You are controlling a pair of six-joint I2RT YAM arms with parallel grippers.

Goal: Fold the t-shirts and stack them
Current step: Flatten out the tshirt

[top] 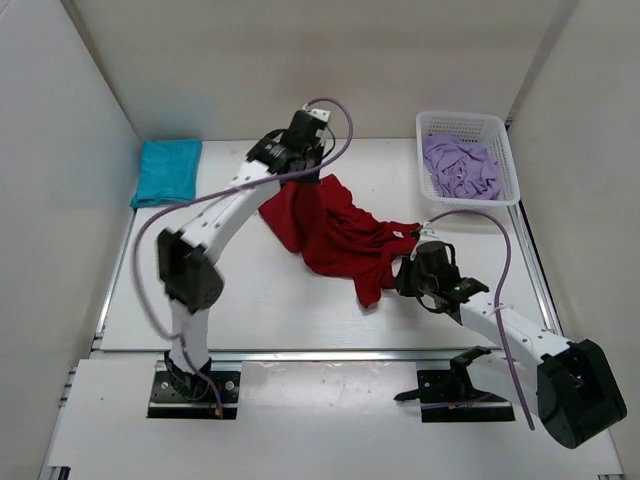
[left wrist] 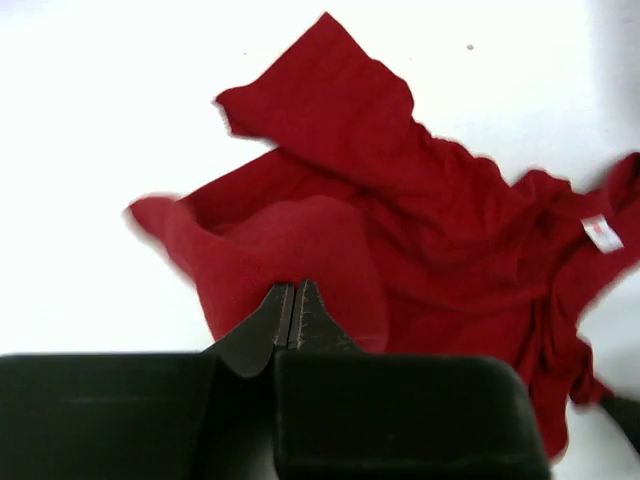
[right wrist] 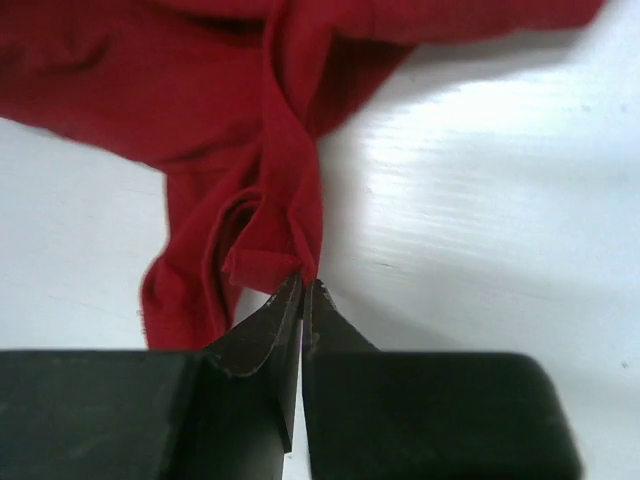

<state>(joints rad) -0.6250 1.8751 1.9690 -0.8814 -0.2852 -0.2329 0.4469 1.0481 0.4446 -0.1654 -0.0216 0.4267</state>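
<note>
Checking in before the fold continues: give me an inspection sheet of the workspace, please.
Surface: white table, no stains seen.
Job's things: teal shirt folded far left; dark red shirt crumpled mid-table; lilac shirt bunched in the basket.
Clutter: nothing seen.
Pincers: left pincer and right pincer each shut on the dark red shirt's edge.
Cables: purple cables loop along both arms.
Surroundings: white walls on three sides.

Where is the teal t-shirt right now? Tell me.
Top view: the teal t-shirt lies folded at the far-left corner of the table, apart from the dark red t-shirt at centre.
</note>
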